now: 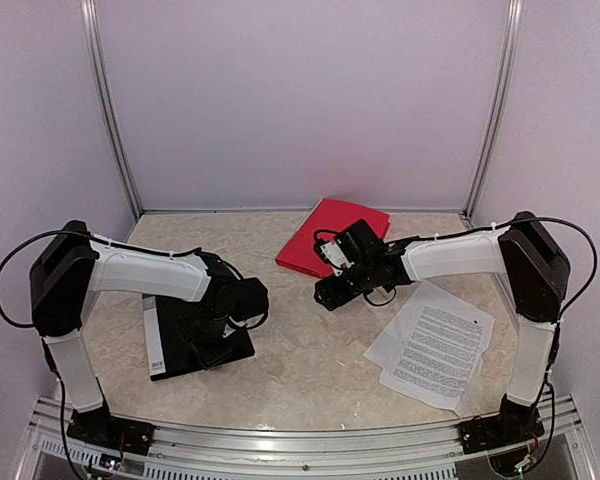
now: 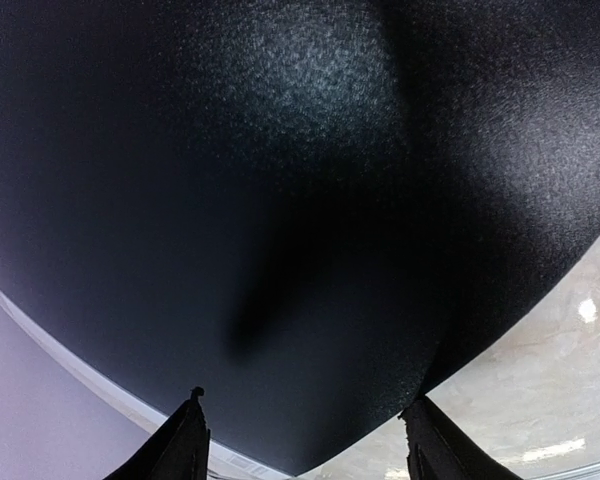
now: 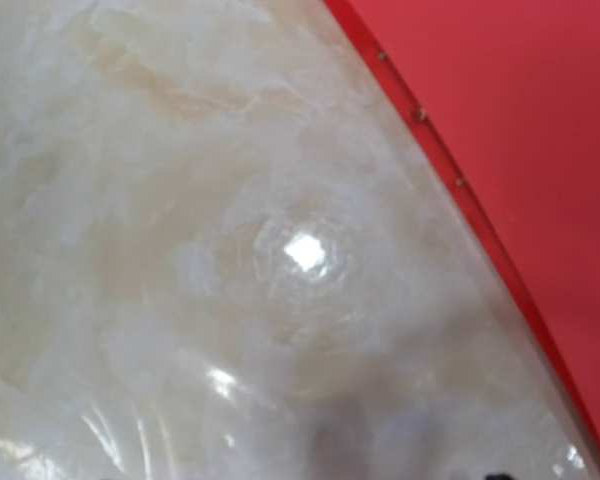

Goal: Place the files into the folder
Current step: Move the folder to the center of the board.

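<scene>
The files [image 1: 435, 345] are several white printed sheets, loosely fanned on the table at the right, near the right arm's base. A black folder [image 1: 238, 346] with a white spine lies flat at the left. My left gripper [image 1: 208, 335] hangs just above it. In the left wrist view the black cover [image 2: 280, 180] fills the frame, and my left gripper [image 2: 308, 440] is open with the folder's corner between its fingertips. A red folder [image 1: 325, 235] lies closed at the back centre. My right gripper [image 1: 327, 294] hovers low just in front of it. Its fingers hardly show in the right wrist view.
The marble table top [image 1: 310, 370] runs between the arms. The right wrist view shows the table [image 3: 180, 250] with a light glare, and the red folder's edge [image 3: 520, 100] at upper right. Walls and metal posts close in the back and sides.
</scene>
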Controlling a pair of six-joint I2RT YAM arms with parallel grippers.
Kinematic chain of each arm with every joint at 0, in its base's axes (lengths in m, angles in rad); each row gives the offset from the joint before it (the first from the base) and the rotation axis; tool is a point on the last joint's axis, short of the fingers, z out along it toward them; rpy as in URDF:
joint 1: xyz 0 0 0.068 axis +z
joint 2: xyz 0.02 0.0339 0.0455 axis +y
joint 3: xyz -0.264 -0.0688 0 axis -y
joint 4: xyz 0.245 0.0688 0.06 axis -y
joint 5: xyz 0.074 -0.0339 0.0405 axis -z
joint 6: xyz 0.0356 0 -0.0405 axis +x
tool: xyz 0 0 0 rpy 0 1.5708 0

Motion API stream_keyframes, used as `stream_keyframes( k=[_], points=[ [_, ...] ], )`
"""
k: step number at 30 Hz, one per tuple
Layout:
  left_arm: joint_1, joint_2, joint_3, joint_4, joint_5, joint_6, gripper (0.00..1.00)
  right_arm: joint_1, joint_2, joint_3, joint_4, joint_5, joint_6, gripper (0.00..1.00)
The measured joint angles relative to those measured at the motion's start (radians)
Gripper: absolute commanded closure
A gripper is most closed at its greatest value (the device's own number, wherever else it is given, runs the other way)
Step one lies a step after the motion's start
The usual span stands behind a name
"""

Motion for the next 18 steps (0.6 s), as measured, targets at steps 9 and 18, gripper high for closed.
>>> stream_keyframes(
  k=[9,18],
  points=[
    [-0.013,0.035,-0.003,0.001,-0.029,0.007,0.47,0.005,0.000,0.000,0.000,-0.003,0.002,0.23],
    [-0.045,0.053,-0.007,0.001,-0.048,0.024,0.39,0.008,0.006,0.000,0.007,-0.003,0.003,0.23]
  ],
)
